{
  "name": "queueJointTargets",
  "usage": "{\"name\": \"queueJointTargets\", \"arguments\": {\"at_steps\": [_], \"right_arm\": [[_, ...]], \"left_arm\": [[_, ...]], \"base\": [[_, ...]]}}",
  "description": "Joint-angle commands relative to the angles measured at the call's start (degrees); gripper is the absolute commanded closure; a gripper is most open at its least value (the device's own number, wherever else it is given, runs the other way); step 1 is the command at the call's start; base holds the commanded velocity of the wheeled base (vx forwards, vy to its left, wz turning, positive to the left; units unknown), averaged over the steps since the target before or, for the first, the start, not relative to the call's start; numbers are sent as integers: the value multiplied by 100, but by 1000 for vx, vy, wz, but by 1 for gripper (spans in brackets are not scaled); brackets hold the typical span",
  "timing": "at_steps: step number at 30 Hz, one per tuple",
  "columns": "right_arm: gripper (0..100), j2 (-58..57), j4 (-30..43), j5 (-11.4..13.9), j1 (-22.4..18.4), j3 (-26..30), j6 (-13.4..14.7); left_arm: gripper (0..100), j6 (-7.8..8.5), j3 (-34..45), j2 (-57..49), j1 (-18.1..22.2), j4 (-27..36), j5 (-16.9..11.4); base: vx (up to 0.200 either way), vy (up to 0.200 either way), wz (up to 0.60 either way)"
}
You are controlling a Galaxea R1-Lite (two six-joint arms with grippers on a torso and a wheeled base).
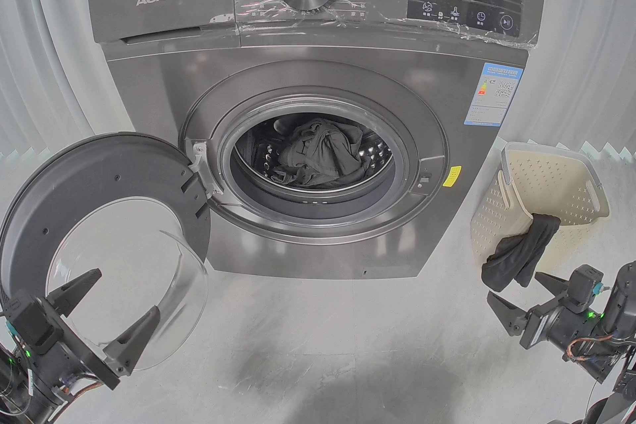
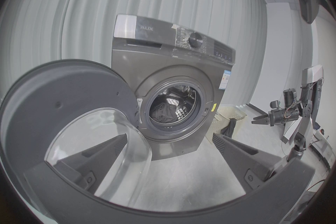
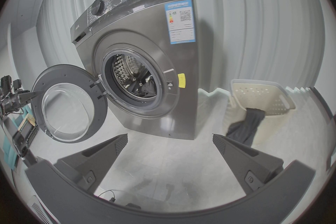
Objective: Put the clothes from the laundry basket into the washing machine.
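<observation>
Your left pincer is spread wide and holds nothing. Its arm sits low, out in front of the washing machine and off to the machine's left, with the fingers angled up toward the open door. In the head view the fingers overlap the door's clear glass bowl.

Your right pincer is also wide and empty. That arm sits low in front of the washing machine's right side, and its fingers point toward the laundry basket.

The cream basket stands on the floor just beside the machine's right flank, upright. A dark garment hangs over its front rim, close to the right fingertips. A heap of dark clothes lies in the drum, behind the open porthole.
</observation>
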Motion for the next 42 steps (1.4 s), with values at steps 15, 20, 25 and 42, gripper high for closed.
{"name": "queueJointTargets", "arguments": {"at_steps": [15,20,25,42], "right_arm": [[0,-5072,3490,555,-2264,90,-796],[0,-6698,5169,933,-3108,-24,-1121],[0,-7489,6329,1319,-3319,-288,-1112],[0,-7893,6636,1486,-3670,-191,-1306]], "left_arm": [[0,-68,99,-3709,2316,3663,-201],[0,-112,99,-4149,2633,3935,-491],[0,-59,99,-4421,3072,4216,-667],[0,20,99,-5063,4320,4814,-1053]], "base": [[0,0,0],[0,0,0],[0,0,0],[0,0,0]]}}
